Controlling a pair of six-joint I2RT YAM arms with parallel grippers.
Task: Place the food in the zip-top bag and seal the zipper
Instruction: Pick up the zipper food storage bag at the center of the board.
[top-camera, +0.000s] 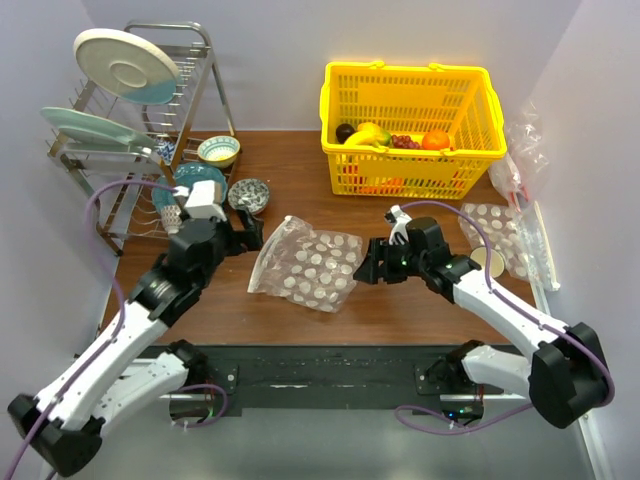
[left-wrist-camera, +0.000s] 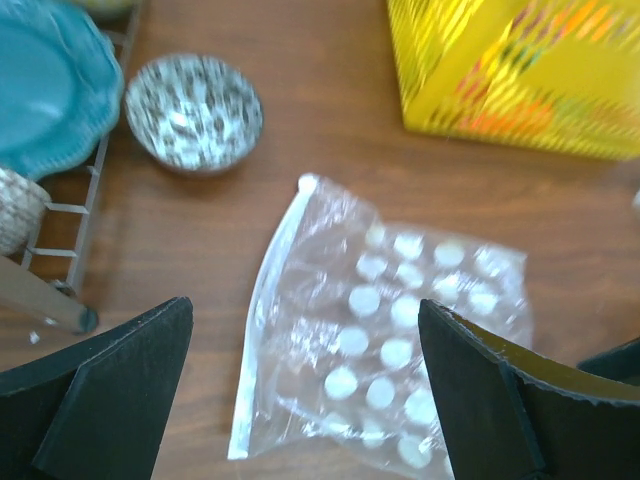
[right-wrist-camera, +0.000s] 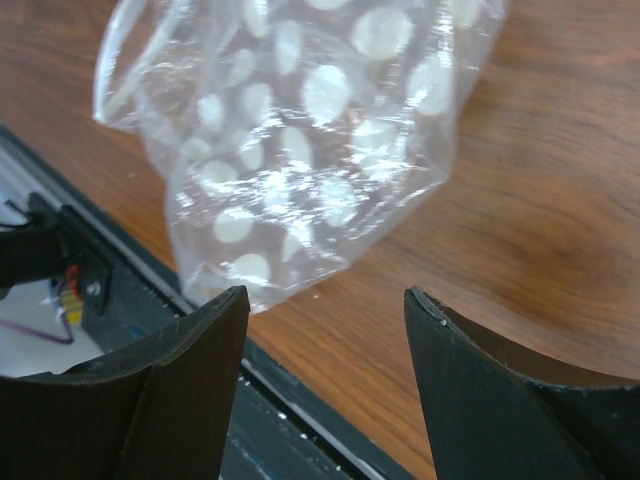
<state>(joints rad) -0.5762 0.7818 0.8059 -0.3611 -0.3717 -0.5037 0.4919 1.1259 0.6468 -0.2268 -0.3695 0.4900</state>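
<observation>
While both arms lean in over the brown wooden table (top-camera: 330, 325), the clear floppy zip-top bag w/ white dots (top-camera: 305, 265) lies flat btwn them, roughly mid-table. Its zipper (left-wrist-camera: 265, 310), a narrow whitish strip, runs along the bag's left edge, the side facing the L gripper (left-wrist-camera: 305, 302).

L gripper: jaws spread fully wide, nothing in them, hanging over the zipper side of the bag. It isn't touching the plastic.

R gripper (right-wrist-camera: 326, 292): jaws partly apart, nothing clamped. Bag's right end lies just ahead of its fingertips, w/ bare wood showing in the gap.

Food is not in the bag. A yellow toy banana bunch (top-camera: 366, 133) sits inside the yellow plastic basket (top-camera: 420, 175) at the table's far side, beside red grapes (top-camera: 403, 141) and a round orange (top-camera: 435, 140). Other pieces in there are too small to make out. Basket stands well apart from the bag, beyond the R gripper.

Far left: metal dish rack (top-camera: 190, 60) w/ plates. A teal scalloped plate (left-wrist-camera: 50, 80) and a black-and-white speckled bowl (left-wrist-camera: 195, 110) sit near the bag's zipper corner.
</observation>
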